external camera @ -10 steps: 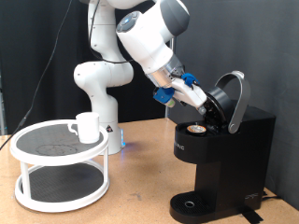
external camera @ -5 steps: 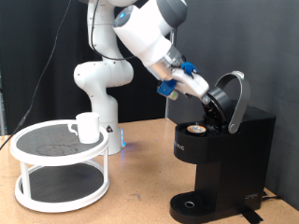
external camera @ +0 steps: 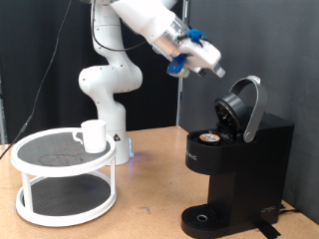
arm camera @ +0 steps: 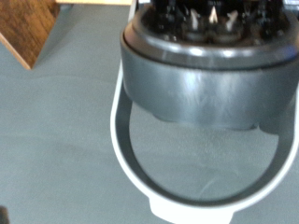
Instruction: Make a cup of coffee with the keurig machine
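Exterior view. The gripper (external camera: 213,66) hangs in the air above the keurig (external camera: 237,159) and a little toward the view's left of its raised lid (external camera: 242,108), touching nothing. Nothing shows between the fingers. Whether the jaws stand open or closed cannot be told at this size and angle. The lid is tipped up and back, well below the jaws. In the open chamber beneath it sits a pod (external camera: 209,138) with a tan top, so loading looks done. The lid is not yet shut. The drip base (external camera: 204,216) at the machine's foot is bare: no cup under the spout.

The cup (external camera: 94,135) stands upright on the upper tier of a white round stand (external camera: 64,177), far below the jaws and well off toward the view's left. It looks untouched, so moving it to the base is judged still to do, along with closing the lid and starting the brew.

The arm's base (external camera: 105,95) rises between stand and machine. A small blue light (external camera: 133,153) glows low beside it. Nothing blocks the way from jaws to lid. The raised lid itself is the nearest obstacle under the hand.

Wrist view. The fingers do not show here. The lid fills the picture from above: dark rounded head (arm camera: 204,70), grey loop handle (arm camera: 201,177). Needle parts glint at the frame edge. A strip of wooden table (arm camera: 28,26) shows in one corner, with grey backdrop elsewhere.
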Robot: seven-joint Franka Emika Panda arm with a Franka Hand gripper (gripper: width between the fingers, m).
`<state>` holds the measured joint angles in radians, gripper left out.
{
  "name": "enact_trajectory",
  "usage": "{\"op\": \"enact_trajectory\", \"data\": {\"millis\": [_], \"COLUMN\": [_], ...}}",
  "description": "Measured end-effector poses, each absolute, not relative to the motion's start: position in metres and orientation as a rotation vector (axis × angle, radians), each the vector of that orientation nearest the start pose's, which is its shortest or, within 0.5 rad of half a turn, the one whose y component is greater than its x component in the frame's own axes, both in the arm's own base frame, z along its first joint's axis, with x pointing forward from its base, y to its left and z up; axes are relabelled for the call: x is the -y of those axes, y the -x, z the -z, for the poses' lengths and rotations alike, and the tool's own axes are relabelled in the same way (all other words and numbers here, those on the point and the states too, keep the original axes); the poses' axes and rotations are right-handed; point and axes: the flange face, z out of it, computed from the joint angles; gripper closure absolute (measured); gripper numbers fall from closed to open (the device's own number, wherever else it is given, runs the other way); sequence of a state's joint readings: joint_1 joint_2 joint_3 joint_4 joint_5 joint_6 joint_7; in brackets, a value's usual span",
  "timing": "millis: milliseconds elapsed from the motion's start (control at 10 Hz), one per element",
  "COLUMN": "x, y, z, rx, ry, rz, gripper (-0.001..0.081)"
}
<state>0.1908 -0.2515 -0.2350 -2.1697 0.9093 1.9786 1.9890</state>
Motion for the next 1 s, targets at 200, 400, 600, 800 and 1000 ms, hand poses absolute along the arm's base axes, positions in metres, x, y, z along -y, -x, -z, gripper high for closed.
{"op": "enact_trajectory", "data": {"millis": [200,400,600,800,1000], "x": [-0.017,-0.018,-0.027,-0.049,-0.073], "y": [-0.490,-0.492,-0.497,-0.505,-0.516], "z": [-0.540,-0.539,-0.546,-0.557,-0.562], "rx": [-2.261,-2.245,-2.175,-2.160,-2.242], "ry": [0.876,0.861,0.823,0.888,0.967], "rz": [-0.949,-0.957,-1.023,-1.068,-1.034], "gripper": [0.0072,0.0072,0.0072,0.0072,0.0072]}}
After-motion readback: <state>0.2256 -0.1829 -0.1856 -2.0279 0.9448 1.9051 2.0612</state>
